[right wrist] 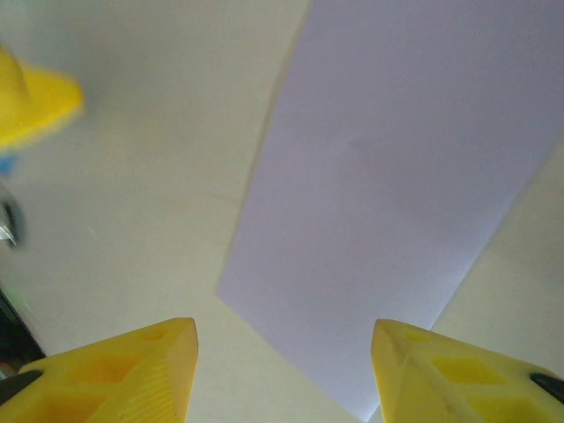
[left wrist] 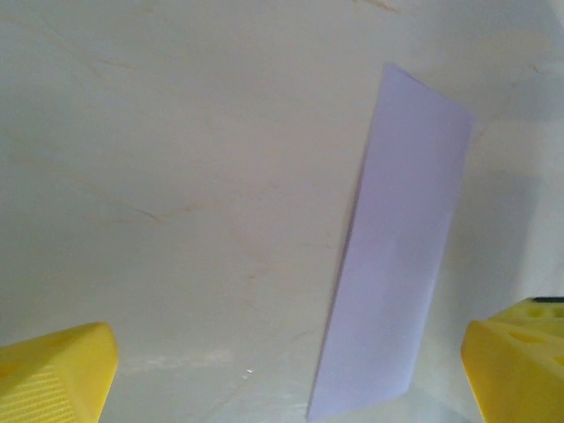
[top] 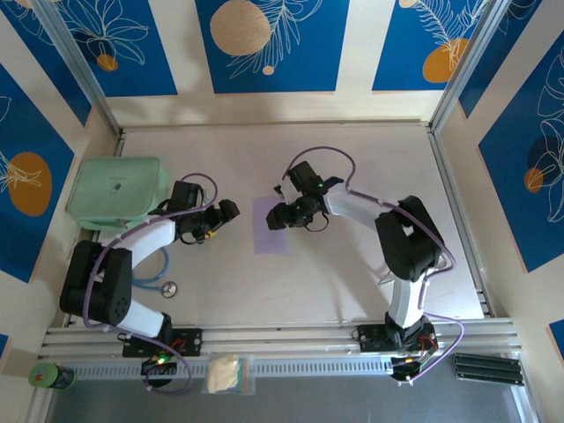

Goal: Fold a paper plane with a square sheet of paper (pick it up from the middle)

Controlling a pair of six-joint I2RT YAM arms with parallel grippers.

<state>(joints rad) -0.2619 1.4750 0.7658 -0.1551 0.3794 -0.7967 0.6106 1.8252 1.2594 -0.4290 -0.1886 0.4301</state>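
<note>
The sheet of paper (top: 270, 229) is pale lilac and lies flat on the table as a narrow upright rectangle between the two arms. A paper plane is out of view. My left gripper (top: 226, 214) stands just left of the sheet, open wide, with bare table and the sheet in view between its yellow fingers. In the left wrist view the sheet (left wrist: 401, 256) lies towards the right finger (left wrist: 520, 366), and my left gripper (left wrist: 286, 379) holds nothing. My right gripper (top: 278, 216) hovers over the sheet's right part, open. In the right wrist view the sheet (right wrist: 397, 185) has its near corner between the jaws of my right gripper (right wrist: 282, 374).
A mint-green rounded box (top: 116, 189) sits at the back left beside the left arm. A small round metal piece on a cable (top: 167, 287) lies near the left base. On the front rail are a green bottle (top: 51, 376) and a clear bag (top: 225, 373).
</note>
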